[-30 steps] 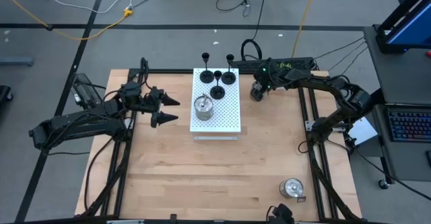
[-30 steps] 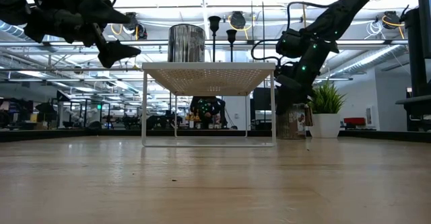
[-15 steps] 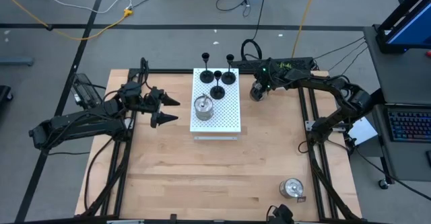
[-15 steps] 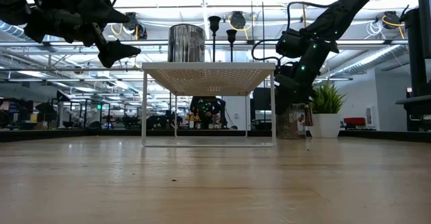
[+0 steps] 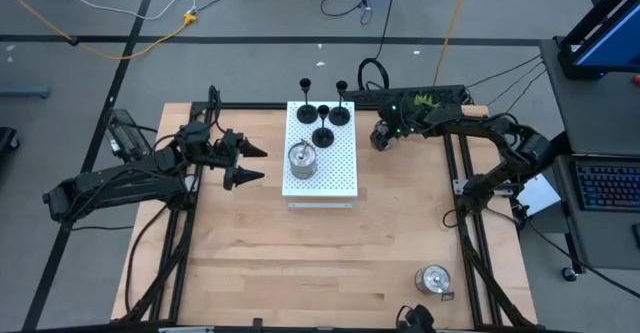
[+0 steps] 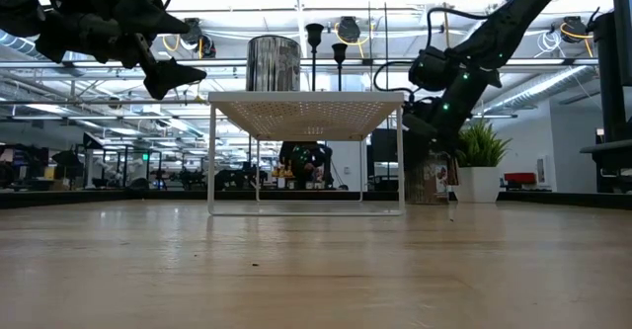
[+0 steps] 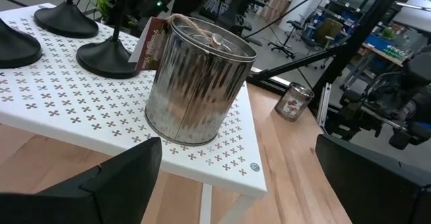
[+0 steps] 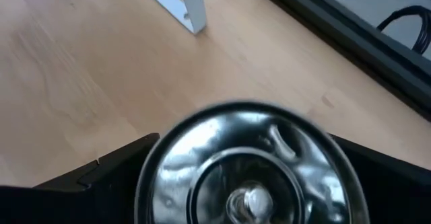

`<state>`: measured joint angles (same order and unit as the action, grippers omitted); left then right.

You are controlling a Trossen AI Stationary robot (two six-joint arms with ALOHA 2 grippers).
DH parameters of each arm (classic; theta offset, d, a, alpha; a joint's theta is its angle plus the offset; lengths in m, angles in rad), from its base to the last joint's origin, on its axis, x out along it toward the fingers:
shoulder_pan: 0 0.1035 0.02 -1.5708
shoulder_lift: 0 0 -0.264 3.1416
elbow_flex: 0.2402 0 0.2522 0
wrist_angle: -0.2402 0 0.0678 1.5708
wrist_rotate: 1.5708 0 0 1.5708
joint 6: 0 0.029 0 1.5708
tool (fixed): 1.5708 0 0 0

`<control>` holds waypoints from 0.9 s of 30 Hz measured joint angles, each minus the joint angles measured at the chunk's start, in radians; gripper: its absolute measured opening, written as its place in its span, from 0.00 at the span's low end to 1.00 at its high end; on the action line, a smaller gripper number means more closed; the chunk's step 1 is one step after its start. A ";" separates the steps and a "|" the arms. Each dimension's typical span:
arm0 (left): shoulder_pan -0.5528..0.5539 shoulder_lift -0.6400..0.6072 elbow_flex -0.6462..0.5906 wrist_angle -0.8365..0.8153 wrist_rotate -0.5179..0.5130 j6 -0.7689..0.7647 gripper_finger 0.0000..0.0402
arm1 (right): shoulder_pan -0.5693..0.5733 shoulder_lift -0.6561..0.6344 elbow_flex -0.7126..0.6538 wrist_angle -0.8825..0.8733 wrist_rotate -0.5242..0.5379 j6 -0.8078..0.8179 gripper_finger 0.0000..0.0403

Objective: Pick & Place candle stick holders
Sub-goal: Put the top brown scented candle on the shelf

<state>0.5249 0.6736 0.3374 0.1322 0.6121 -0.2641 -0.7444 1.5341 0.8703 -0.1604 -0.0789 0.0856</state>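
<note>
Illumination is bright and even, supplied by ceiling strip lights [image 6: 296, 33] visible in the low view. Shadows on the wooden table [image 5: 330, 253] are faint. The silver holder [image 8: 246, 170] close to the right wrist camera is blurred, with glare.

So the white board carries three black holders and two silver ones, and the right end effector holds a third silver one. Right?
Not quite. The high view shows only one silver holder on the white board, beside the three black holders. The right end effector is open around a silver one, not yet holding it; another silver holder sits on the table's near right corner.
</note>
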 joint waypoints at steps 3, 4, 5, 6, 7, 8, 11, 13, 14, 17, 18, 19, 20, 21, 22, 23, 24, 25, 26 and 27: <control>0.000 0.000 0.000 0.000 0.000 0.000 0.99 | 0.000 0.000 0.000 0.008 0.000 -0.003 0.97; 0.000 0.000 0.000 0.000 0.000 0.000 0.99 | 0.000 0.000 0.000 0.004 0.000 -0.003 0.97; 0.000 0.000 0.000 0.000 0.000 0.000 0.99 | 0.000 0.000 0.000 -0.001 0.000 -0.003 0.97; 0.000 0.000 0.000 0.000 0.000 0.000 0.99 | 0.000 0.000 0.000 -0.005 0.000 -0.007 0.97; 0.000 0.000 0.000 0.000 0.000 0.000 0.99 | 0.000 0.000 0.000 -0.008 0.000 -0.014 0.97; 0.000 0.000 0.000 0.000 0.000 0.000 0.99 | 0.000 0.000 0.000 -0.012 0.001 -0.016 0.97; 0.000 0.000 0.000 0.000 0.000 0.000 0.99 | 0.000 0.000 0.000 -0.021 0.004 -0.018 0.95; 0.000 0.000 0.000 0.000 0.000 0.000 0.99 | 0.000 0.000 0.000 -0.023 0.005 -0.019 0.91; 0.000 0.000 0.000 0.000 0.000 0.000 0.99 | 0.000 0.000 0.000 -0.022 0.008 -0.020 0.88; 0.000 0.000 0.000 0.000 0.000 -0.001 0.99 | 0.000 -0.001 0.000 -0.018 0.013 -0.025 0.82; 0.000 0.000 0.000 0.000 0.000 -0.001 0.99 | 0.000 -0.001 0.000 -0.019 0.012 -0.025 0.82; 0.000 0.000 0.000 0.000 0.000 -0.002 0.99 | 0.000 -0.001 0.000 -0.019 0.012 -0.025 0.82; 0.000 0.000 0.000 0.000 0.000 -0.003 0.99 | 0.000 -0.001 0.000 -0.019 0.012 -0.025 0.82; 0.000 0.000 0.000 0.000 0.000 -0.003 0.99 | 0.000 -0.001 0.000 -0.020 0.012 -0.025 0.82; 0.000 0.000 0.000 0.000 0.000 -0.003 0.99 | 0.000 -0.001 0.000 -0.020 0.012 -0.025 0.82; 0.000 0.000 0.000 0.000 0.000 -0.005 0.99 | 0.000 -0.001 0.000 -0.021 0.012 -0.025 0.82; 0.000 0.000 0.000 0.000 0.000 -0.007 0.99 | 0.001 -0.001 0.000 -0.023 0.010 -0.025 0.82; 0.000 0.000 0.000 0.000 0.000 -0.007 0.99 | 0.003 -0.001 0.000 -0.026 0.009 -0.025 0.82; 0.000 0.000 0.000 0.000 0.000 -0.007 0.99 | 0.006 -0.001 0.001 -0.029 0.009 -0.025 0.82; 0.000 0.000 0.000 0.000 0.000 -0.007 0.99 | 0.011 -0.001 0.001 -0.033 0.011 -0.025 0.82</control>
<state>0.5249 0.6737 0.3374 0.1322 0.6121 -0.2710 -0.7336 1.5330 0.8711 -0.1932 -0.0681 0.0603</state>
